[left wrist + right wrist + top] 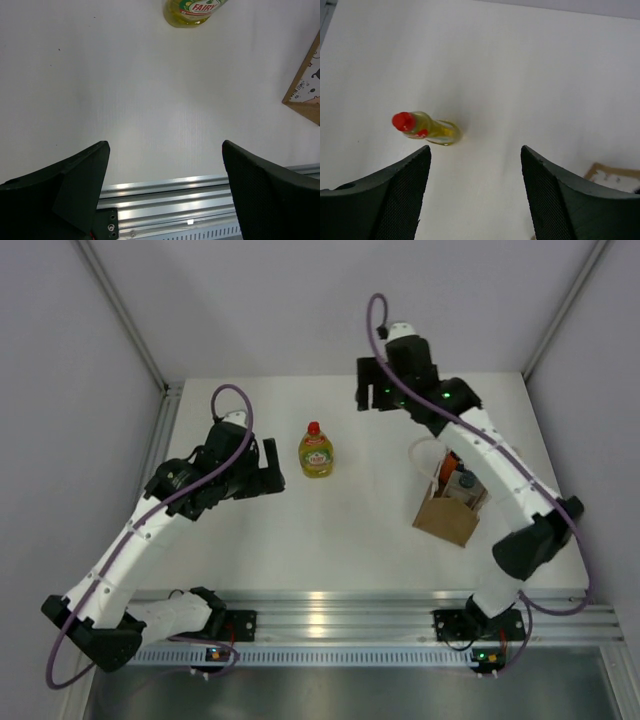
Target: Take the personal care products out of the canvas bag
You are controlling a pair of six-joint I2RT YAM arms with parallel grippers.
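Spanning most of the top view, the white table [350, 540] carries all items.

1. My left arm [140, 530] runs from the lower left of the frame toward centre. My right arm [500, 465] rises from the lower right and bends toward the upper centre.
2. The canvas bag [447, 518] stands upright at centre right, partly under my right arm. Its mouth is open, with a white loop handle [425, 450] above it. One corner of it shows at the right edge of the left wrist view [307, 90].
3. My left claw [268, 468] is left of centre, jaws spread wide and holding nothing [165, 145].
4. My right claw [368, 390] is in the upper centre, jaws likewise parted and empty [475, 148].
5. The yellow-green bottle [316, 452] with red cap stands upright on the table at centre, just right of my left claw and well apart from the bag.
6. Inside the bag mouth, an orange bottle [450, 465] and a whitish bottle [465, 480] with dark cap are visible. Further contents cannot be determined.
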